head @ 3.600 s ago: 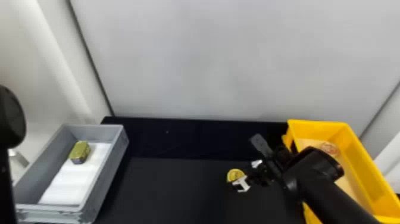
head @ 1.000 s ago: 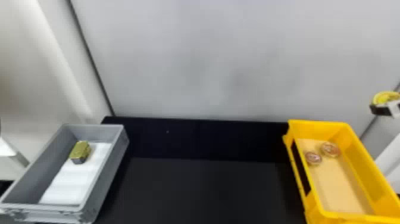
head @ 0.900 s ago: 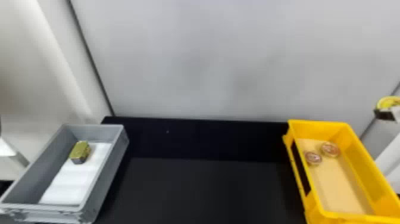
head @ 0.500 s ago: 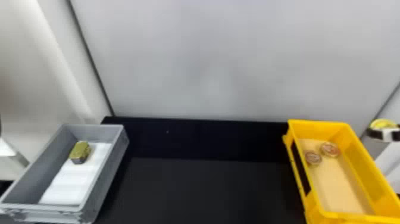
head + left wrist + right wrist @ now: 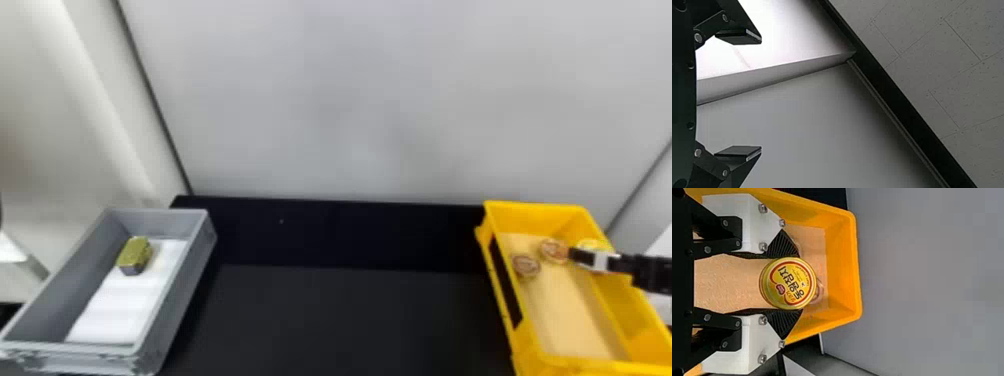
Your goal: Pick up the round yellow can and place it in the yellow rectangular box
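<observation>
The right wrist view shows the right claw point(image 5: 581, 254) part-open, its fingers pressing both sides of the yellow can point(image 5: 789, 283) over the yellow box's point(image 5: 540, 207) floor. The head view shows two reddish cans point(image 5: 526, 266) inside the box. In the left wrist view, the left claw point(image 5: 761, 94) gapes, empty.

Round yellow can point(image 5: 591, 244) part-hidden by fingers point(image 5: 582, 257), yellow box point(image 5: 530, 220) cut off

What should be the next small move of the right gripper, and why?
Probably, the right gripper should ease down a little: it holds the yellow can over the box, and another can shows partly behind, seemingly lower.
</observation>
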Controlling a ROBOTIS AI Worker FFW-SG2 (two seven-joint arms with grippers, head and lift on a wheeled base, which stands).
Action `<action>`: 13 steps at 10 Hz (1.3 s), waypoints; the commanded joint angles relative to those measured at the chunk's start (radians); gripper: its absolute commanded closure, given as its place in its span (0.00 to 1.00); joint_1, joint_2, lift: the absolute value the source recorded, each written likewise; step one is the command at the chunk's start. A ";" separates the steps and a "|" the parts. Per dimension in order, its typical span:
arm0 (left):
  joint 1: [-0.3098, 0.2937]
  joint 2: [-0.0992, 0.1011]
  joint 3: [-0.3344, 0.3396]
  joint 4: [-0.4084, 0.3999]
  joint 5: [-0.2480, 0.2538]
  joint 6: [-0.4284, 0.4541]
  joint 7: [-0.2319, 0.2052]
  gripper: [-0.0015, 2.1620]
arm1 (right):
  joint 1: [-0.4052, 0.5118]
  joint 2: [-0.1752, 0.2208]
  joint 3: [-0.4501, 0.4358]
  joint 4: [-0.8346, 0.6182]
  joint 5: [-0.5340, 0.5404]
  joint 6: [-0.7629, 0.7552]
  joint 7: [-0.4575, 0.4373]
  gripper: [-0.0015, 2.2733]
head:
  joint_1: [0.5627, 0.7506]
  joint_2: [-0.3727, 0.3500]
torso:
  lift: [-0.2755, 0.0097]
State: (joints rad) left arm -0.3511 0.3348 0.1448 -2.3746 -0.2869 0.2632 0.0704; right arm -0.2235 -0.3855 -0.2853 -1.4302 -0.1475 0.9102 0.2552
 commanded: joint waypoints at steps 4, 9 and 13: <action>0.004 -0.002 0.004 0.000 0.000 -0.004 -0.001 0.13 | 0.012 -0.001 0.038 0.136 -0.015 -0.026 0.007 0.30 | 0.53 0.59 | 0.93; 0.011 -0.002 0.009 0.000 0.000 -0.018 -0.001 0.13 | -0.040 -0.015 0.107 0.370 -0.078 -0.134 0.016 0.30 | 0.53 0.59 | 0.93; 0.011 -0.006 0.010 0.000 0.000 -0.021 -0.003 0.13 | -0.054 -0.018 0.117 0.372 -0.078 -0.124 0.009 0.26 | 0.53 0.59 | 0.93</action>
State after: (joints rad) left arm -0.3417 0.3309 0.1537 -2.3746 -0.2868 0.2429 0.0674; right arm -0.2767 -0.4025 -0.1663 -1.0515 -0.2260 0.7753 0.2643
